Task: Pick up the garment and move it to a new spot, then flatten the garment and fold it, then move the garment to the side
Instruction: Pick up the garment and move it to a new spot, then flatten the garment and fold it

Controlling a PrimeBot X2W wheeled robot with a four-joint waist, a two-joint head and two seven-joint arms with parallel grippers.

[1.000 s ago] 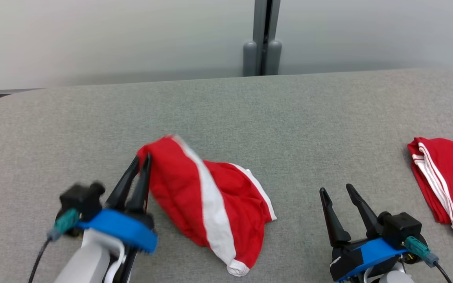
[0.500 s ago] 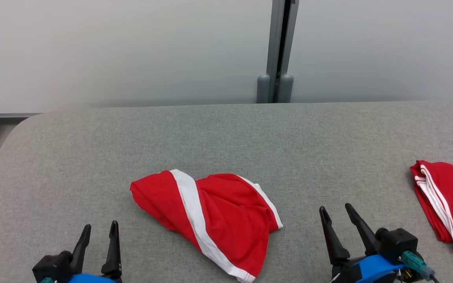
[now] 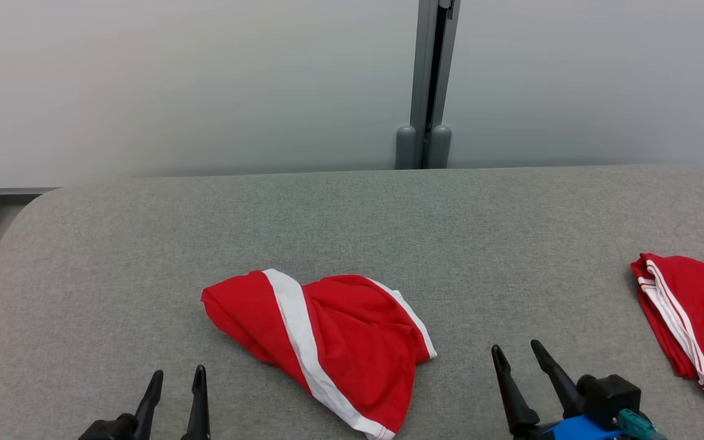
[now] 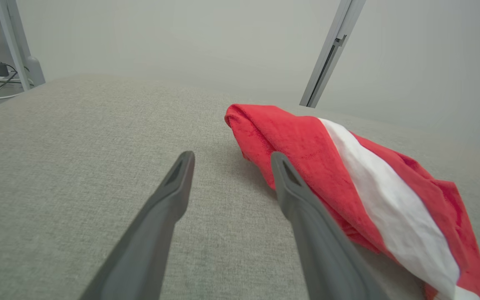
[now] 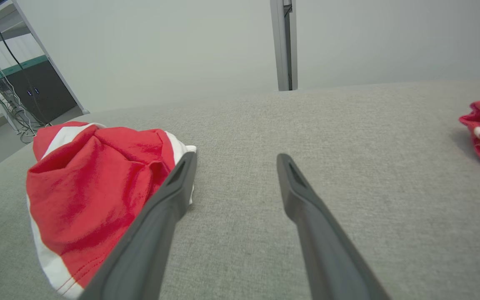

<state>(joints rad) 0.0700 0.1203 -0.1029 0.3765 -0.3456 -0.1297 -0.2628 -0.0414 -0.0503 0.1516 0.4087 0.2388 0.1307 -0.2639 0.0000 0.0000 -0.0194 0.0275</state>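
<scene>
Left gripper (image 3: pixel 178 373) stands at the lower left edge of the head view, its two dark fingers parted, nothing between them, tips short of the cloth. Right gripper (image 3: pixel 516 348) stands at the lower right, likewise spread and empty, over bare surface. Just beyond and between the two lies the garment (image 3: pixel 352 330), red with a broad white band, bunched in a loose, unflattened heap on the grey fabric table top (image 3: pixel 352 214), somewhat left of centre and free of both grippers. In the left wrist view the heap lies just beside one finger; contact cannot be determined. In the right wrist view its white hem sits near the other arm's finger, contact likewise unclear. A second red garment with thin white stripes (image 3: pixel 688 305) lies folded at the table's right edge, well apart from the first. Past the table's far edge, a grey upright post (image 3: pixel 428 79) stands against a pale wall (image 3: pixel 205 79).
</scene>
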